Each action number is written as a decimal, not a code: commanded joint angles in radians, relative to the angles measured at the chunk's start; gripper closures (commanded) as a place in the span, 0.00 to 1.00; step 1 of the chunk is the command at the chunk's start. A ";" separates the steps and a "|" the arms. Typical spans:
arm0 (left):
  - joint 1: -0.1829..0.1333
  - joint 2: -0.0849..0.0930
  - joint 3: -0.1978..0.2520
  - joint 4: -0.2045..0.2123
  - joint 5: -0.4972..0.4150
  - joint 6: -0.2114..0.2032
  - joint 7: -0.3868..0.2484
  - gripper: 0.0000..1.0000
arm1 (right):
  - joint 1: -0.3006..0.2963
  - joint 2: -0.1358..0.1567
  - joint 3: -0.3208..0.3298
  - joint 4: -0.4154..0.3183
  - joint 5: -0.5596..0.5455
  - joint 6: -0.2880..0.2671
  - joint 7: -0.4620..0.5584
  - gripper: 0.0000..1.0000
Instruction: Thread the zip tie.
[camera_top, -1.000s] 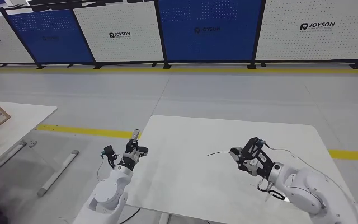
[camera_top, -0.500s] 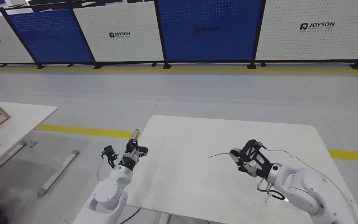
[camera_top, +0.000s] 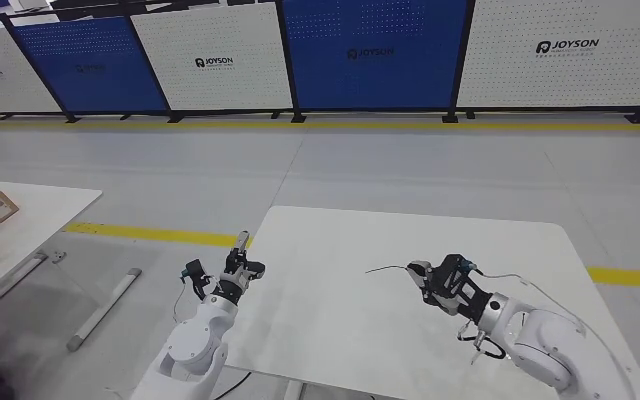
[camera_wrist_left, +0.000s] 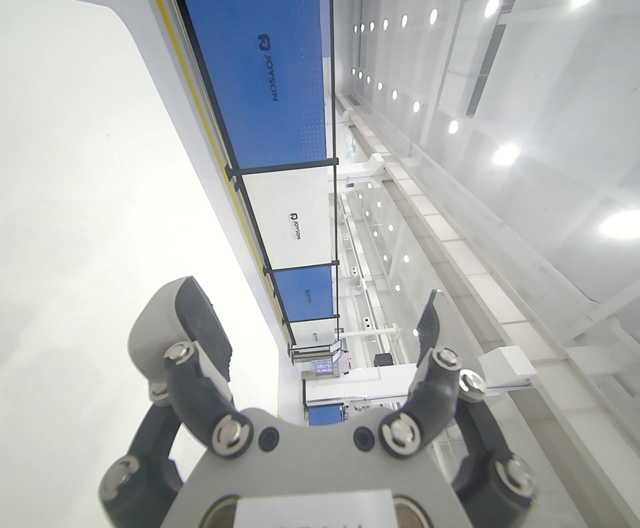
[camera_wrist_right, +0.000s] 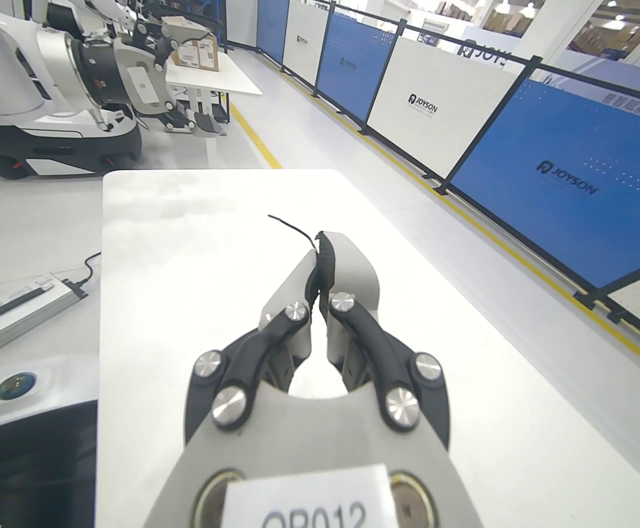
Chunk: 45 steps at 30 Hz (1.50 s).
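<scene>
Holding step: my right end effector (camera_wrist_right: 320, 260) pinches the zip tie (camera_wrist_right: 291, 227); left end effector (camera_wrist_left: 320, 325) wide, empty. Next, I reckon: left grabs the free end.

A thin matt-black plastic zip tie (camera_wrist_right: 292, 229) sits between the ribbed black rubber pads (camera_wrist_right: 326, 260) of the right gripper (camera_wrist_right: 320, 245), its smooth pale shells (camera_wrist_right: 357, 270) fastened with shiny metal bolts (camera_wrist_right: 342, 301). The left gripper (camera_wrist_left: 310, 300), at 9 o'clock of the smooth white table top (camera_wrist_right: 165, 240), shows like pads.
</scene>
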 joint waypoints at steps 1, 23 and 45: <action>0.000 0.000 0.000 0.000 0.000 0.000 0.000 0.00 | 0.000 0.000 0.000 0.000 0.000 0.000 0.000 1.00; 0.000 0.000 0.000 0.000 0.000 0.000 0.000 0.00 | -0.028 -0.005 0.047 -0.031 -0.146 0.034 -0.075 1.00; -0.031 0.009 0.122 -0.157 0.038 0.340 -0.115 0.00 | -0.028 -0.005 0.047 -0.031 -0.146 0.034 -0.075 1.00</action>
